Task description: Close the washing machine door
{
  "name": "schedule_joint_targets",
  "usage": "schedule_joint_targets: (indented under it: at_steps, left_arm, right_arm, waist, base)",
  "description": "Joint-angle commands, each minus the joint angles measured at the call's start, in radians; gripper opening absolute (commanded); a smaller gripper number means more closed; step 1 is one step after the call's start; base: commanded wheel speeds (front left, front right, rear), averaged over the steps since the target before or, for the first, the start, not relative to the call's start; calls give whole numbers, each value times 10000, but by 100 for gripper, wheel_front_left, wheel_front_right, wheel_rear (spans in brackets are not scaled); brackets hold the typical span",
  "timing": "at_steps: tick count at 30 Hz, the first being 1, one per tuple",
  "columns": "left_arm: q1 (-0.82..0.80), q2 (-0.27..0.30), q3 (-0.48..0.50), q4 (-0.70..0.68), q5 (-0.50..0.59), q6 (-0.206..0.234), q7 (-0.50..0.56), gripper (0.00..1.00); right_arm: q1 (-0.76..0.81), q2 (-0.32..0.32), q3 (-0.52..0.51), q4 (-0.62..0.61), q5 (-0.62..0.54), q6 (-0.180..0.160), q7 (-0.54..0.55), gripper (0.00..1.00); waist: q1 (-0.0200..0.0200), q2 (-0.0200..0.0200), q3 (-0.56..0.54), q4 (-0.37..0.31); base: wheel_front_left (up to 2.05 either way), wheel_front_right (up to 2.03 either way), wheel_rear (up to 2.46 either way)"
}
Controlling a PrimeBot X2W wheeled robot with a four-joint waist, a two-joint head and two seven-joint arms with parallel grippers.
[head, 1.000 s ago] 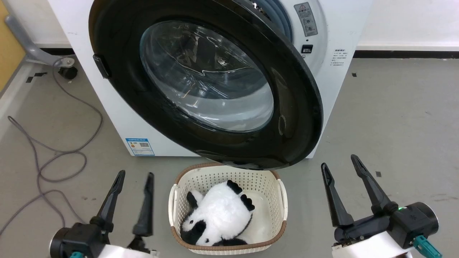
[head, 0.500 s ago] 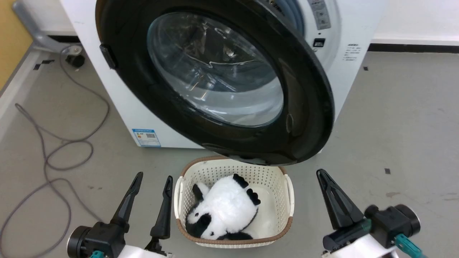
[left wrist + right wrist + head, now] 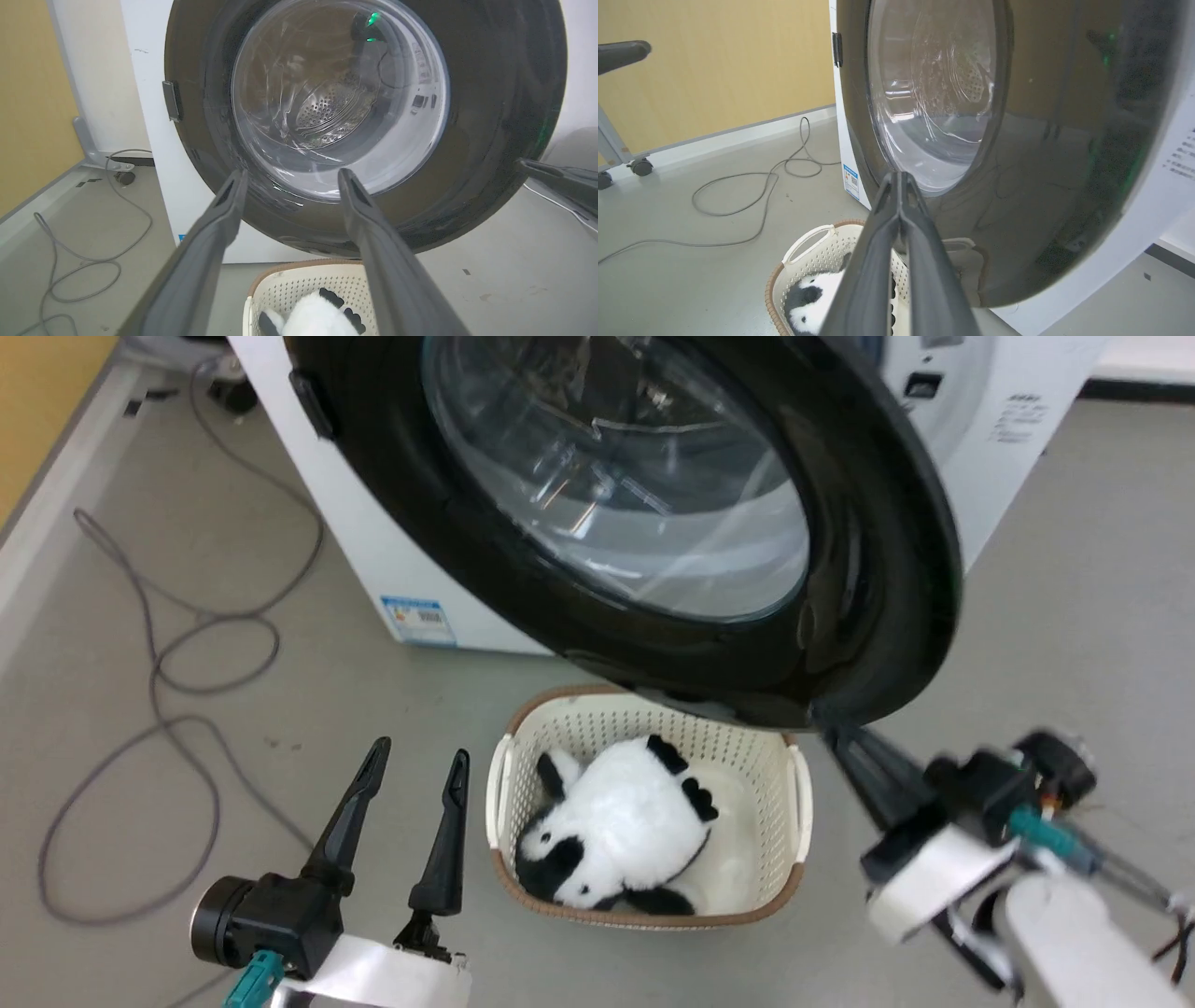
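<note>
The washing machine door [image 3: 616, 495] hangs open above a cream basket [image 3: 798, 803] holding a toy panda [image 3: 625, 821]; my left gripper [image 3: 417, 753] is spread, empty, beside the basket; my right gripper [image 3: 899, 176] is pinched closed, empty, near the door's rim.

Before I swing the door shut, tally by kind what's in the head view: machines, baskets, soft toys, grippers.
Washing machine: 1
Basket: 1
Plush panda: 1
Grippers: 2, the left gripper and the right gripper
Total: 5
</note>
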Motion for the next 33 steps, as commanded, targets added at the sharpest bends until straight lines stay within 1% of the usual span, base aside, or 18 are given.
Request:
schedule_joint_targets:
  at_steps: [1,7,15,20,25,28,30,33]
  left_arm:
    - [-191,-22,-10,-3,14,-41,-43,100]
    - [-463,-87,-63,43,23,-42,-43,100]
    - [-926,-230,-37,65,-37,-42,-43,100]
    - [-1180,-261,106,44,98,-42,-43,100]
    - [-1455,-272,19,-13,-9,-42,-43,100]
    - [-1564,-274,0,-66,-80,6,-43,100]
    - [-1623,-275,-30,-83,-112,64,-43,100]
    - [-1643,-275,-68,-110,-144,121,-43,100]
  right_arm:
    - [-425,-160,90,156,179,6,65,0]
    - [-1783,-889,202,787,983,6,461,0]
    - [-3254,-2106,138,1191,1647,6,909,0]
    - [-4396,-2651,301,1539,2053,6,1250,0]
    - [-5559,-3041,478,2189,2463,6,1471,0]
    - [-6129,-3150,517,2551,2650,6,1475,0]
    - [-6442,-3151,423,2826,2836,6,1421,0]
    - [-6792,-2888,-139,3321,3541,6,1275,0]
  waist:
    - [-1,0,250,158]
    - [-1,0,846,409]
    - [-1,0,1557,781]
    - [-1,0,2065,878]
    - [-1,0,2419,1069]
    - [-1,0,2577,1141]
    - [-1,0,2649,1186]
    - [-1,0,2713,1220]
  base:
    - [0,0,0]
    - [0,0,0]
    - [0,0,0]
    - [0,0,0]
    - [0,0,0]
    - [0,0,0]
    - [0,0,0]
    - [0,0,0]
